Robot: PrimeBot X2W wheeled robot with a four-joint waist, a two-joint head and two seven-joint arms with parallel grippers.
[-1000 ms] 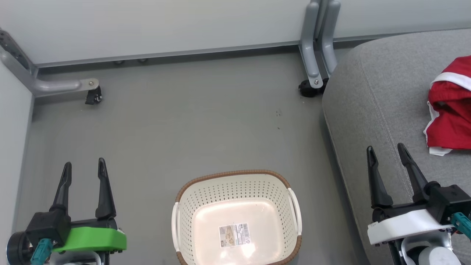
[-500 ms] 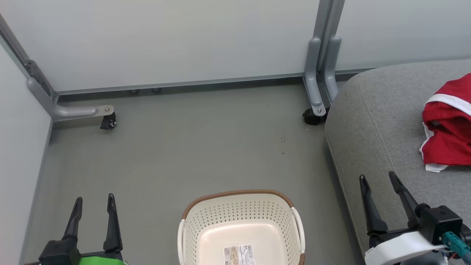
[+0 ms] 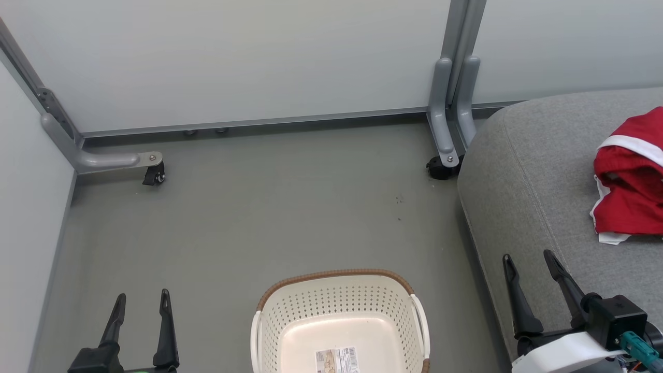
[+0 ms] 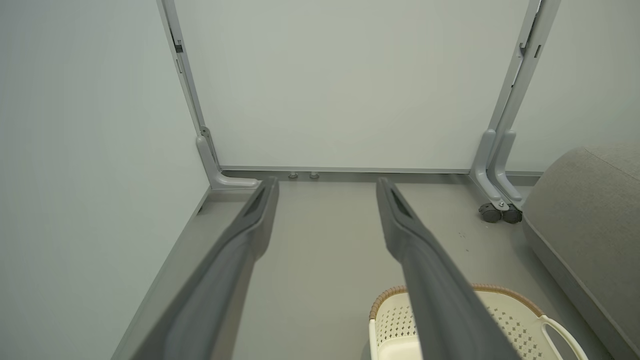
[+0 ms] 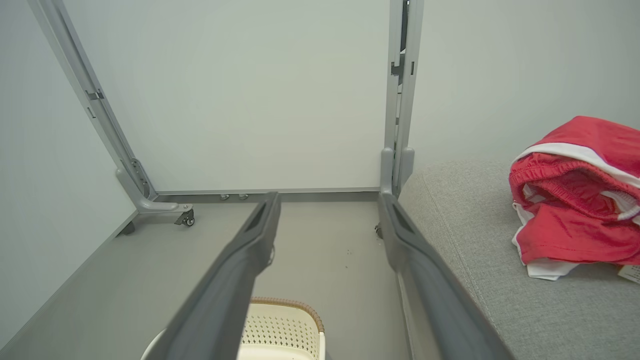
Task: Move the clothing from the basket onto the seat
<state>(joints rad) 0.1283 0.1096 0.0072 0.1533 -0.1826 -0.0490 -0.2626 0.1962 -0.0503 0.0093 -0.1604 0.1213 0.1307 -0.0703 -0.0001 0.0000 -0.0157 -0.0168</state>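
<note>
Both grippers wide open, red clothing on the seat

L gripper (image 3: 143,295) is low left in head view, fingers spread wide w/ nothing btwn them, above the grey floor (image 3: 290,217) and left of the basket (image 3: 331,273). R gripper (image 3: 527,256) is low right, likewise spread wide and holding nothing, at the near left edge of the seat (image 3: 538,171).

Basket stands on the floor btwn the two grippers, apart from both. Its inner floor shows a sticker (image 3: 336,360).

Clothing (image 3: 629,202) lies in a bunched red heap w/ white bands and trim on top of the seat, at the right edge of head view. It is past the R gripper, not touching it, and well apart from the basket. Can't tell how many pieces are in the heap.

Seat sits right of the basket, close by. Behind are pale wall panels (image 3: 259,57) and a grey metal frame on casters (image 3: 441,168).
</note>
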